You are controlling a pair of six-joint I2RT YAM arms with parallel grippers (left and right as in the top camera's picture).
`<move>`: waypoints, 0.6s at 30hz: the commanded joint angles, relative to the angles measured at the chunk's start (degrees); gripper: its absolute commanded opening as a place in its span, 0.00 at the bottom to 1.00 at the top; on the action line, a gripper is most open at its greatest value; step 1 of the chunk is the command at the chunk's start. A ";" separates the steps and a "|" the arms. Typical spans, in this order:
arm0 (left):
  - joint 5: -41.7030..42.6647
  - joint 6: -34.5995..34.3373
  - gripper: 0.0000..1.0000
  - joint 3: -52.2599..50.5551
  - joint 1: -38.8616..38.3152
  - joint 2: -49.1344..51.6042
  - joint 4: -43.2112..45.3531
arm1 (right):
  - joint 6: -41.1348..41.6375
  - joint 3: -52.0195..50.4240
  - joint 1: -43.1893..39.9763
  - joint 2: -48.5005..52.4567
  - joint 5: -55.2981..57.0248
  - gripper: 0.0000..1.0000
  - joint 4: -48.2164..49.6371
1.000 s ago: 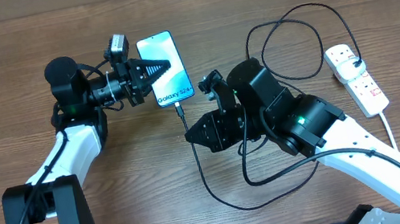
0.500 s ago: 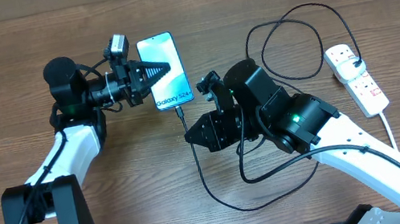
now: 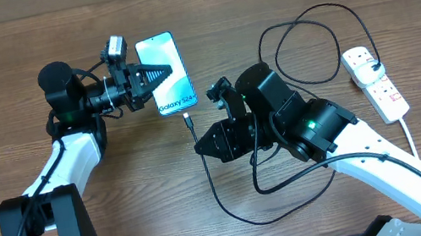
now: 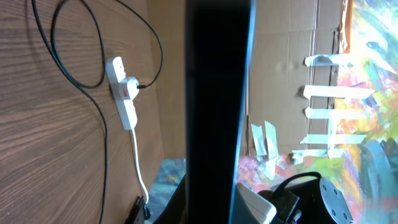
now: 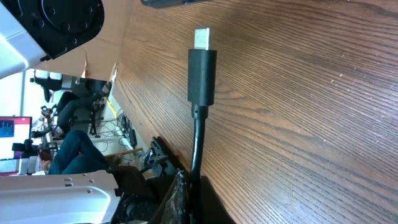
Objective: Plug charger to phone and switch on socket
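L gripper (image 3: 154, 76) clamps phone (image 3: 156, 48); R gripper (image 3: 199, 143) clamps charger (image 5: 202, 68), tip just off phone's btm edge.

Brown wood grain all across the counter (image 3: 126, 226), darker streaks running through it. Between the black fingers of the left tool (image 3: 164, 72) the phone (image 3: 158, 49) glows pale blue-white, with dark lettering near its lower end; edge-on in the left wrist view it's a near-black band with a thin blue rim. The right tool (image 3: 200, 144) is black too, and just ahead of it the charger (image 5: 202, 68) shows black with a silvery-white tip. Both arms are white with black joints, a green light on the right one. Well behind the right tool, the socket (image 3: 381, 88) is white, with red switches, a black plug and a white cord
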 commanded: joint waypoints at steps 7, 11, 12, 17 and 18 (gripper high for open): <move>-0.98 1.57 0.04 1.64 -1.09 0.04 0.61 | 0.17 0.02 0.15 0.00 -0.72 0.04 0.94; -0.39 1.77 0.04 1.64 -1.09 0.04 0.59 | 0.17 0.02 0.15 0.00 -0.13 0.04 1.05; -0.26 1.77 0.04 1.64 -1.09 0.04 0.61 | 0.17 0.02 0.15 0.00 -0.11 0.04 1.05; -0.11 1.77 0.04 1.64 -1.09 0.04 0.61 | 0.17 0.02 0.15 0.00 -0.11 0.04 1.44; -0.09 1.77 0.04 1.64 -1.09 0.04 0.61 | 0.17 0.02 0.15 0.00 -0.09 0.04 1.53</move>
